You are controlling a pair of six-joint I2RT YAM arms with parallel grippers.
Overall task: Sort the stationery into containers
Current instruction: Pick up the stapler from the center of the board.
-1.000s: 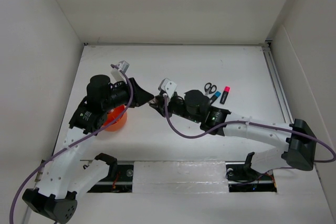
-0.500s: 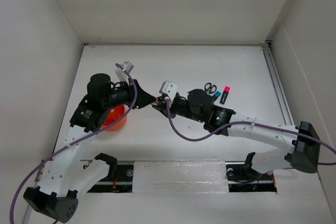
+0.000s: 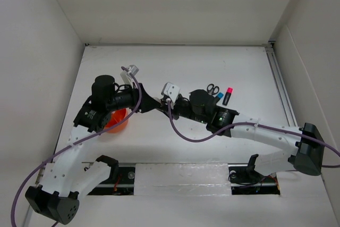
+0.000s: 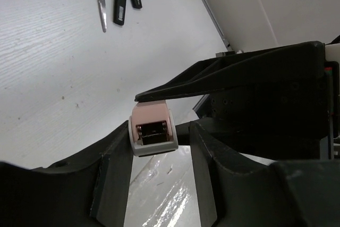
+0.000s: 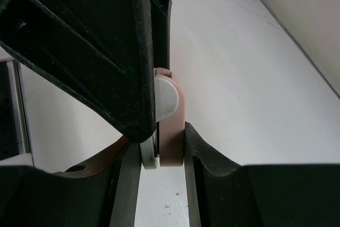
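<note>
My right hand [image 5: 163,144] is clamped on a small pink-and-white piece [image 4: 152,123], held above the worktop [image 3: 223,62] just right of the orange cup [image 3: 118,121]. My left hand [image 4: 159,134] brackets the piece, narrowly parted, with a gap on one side. Since a second ago, the left arm has pushed rightward and both hands now meet on the piece.

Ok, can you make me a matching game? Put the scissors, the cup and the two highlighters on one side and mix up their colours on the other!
Things:
1. scissors
2. cup
3. highlighter next to the scissors
4. outer highlighter

Colours:
A. orange
B. pink cap
C. black handles
D. blue cap

Pairs: 1-C, 2-A, 3-D, 4-B
</note>
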